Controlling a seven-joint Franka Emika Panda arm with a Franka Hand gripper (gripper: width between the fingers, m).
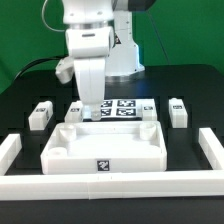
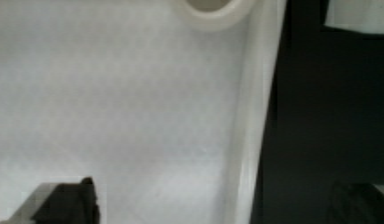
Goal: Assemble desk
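The white tray-like tabletop [image 1: 105, 148] lies open side up in the middle of the black table, a tag on its near wall. My gripper [image 1: 88, 113] hangs over its far wall, a little left of the middle in the exterior view. In the wrist view the tabletop's floor [image 2: 118, 110], its raised rim [image 2: 260, 110] and a round corner socket [image 2: 215, 8] fill the picture. My gripper [image 2: 210, 205] is open and empty, one dark fingertip [image 2: 64, 200] over the floor, the other faint over the black table beyond the rim. Short white legs stand behind the tabletop: one [image 1: 40, 114] on the exterior view's left, one [image 1: 73, 110] next to my gripper, two on the right.
The marker board [image 1: 122, 107] lies flat just behind the tabletop. Long white border bars run along the exterior view's left [image 1: 10, 150], right [image 1: 212, 148] and front [image 1: 110, 182]. The arm's base stands at the back.
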